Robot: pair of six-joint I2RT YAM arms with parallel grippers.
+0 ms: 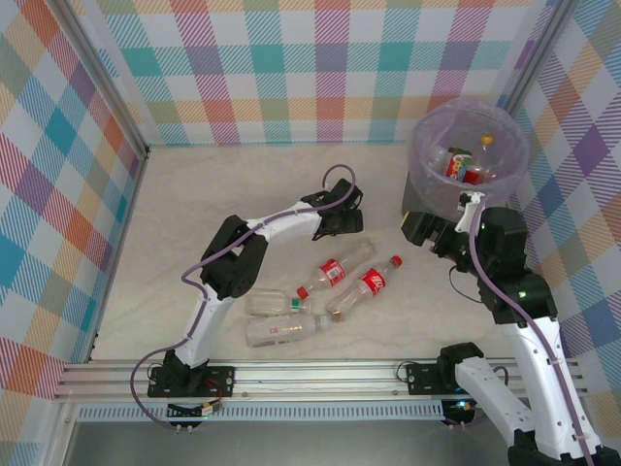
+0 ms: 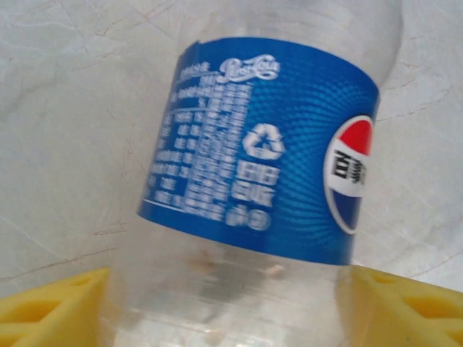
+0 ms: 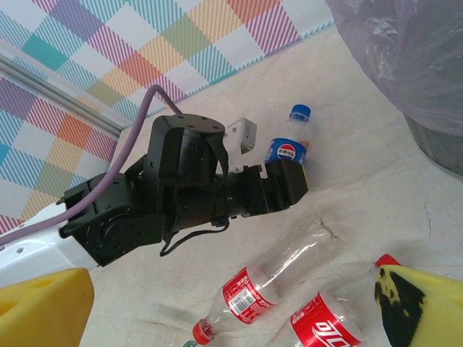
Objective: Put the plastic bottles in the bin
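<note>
A clear bottle with a blue label (image 2: 268,144) lies on the pale table, and my left gripper (image 2: 231,318) is closing its yellow fingers (image 2: 51,307) on both of its sides. The right wrist view shows that bottle (image 3: 289,144) with its blue cap beyond the left gripper (image 3: 286,181). Two red-labelled bottles (image 1: 335,272) (image 1: 374,282) and two clear ones (image 1: 277,303) (image 1: 286,330) lie mid-table. The bin (image 1: 417,146), lined with a lilac bag, stands at the back right and has bottles (image 1: 464,163) inside. My right gripper (image 1: 415,229) hovers open beside the bin, holding nothing.
Checked walls enclose the table on three sides. An aluminium rail (image 1: 320,374) runs along the near edge by the arm bases. In the right wrist view the bin's bag (image 3: 405,58) and dark wall (image 3: 441,148) are at the upper right.
</note>
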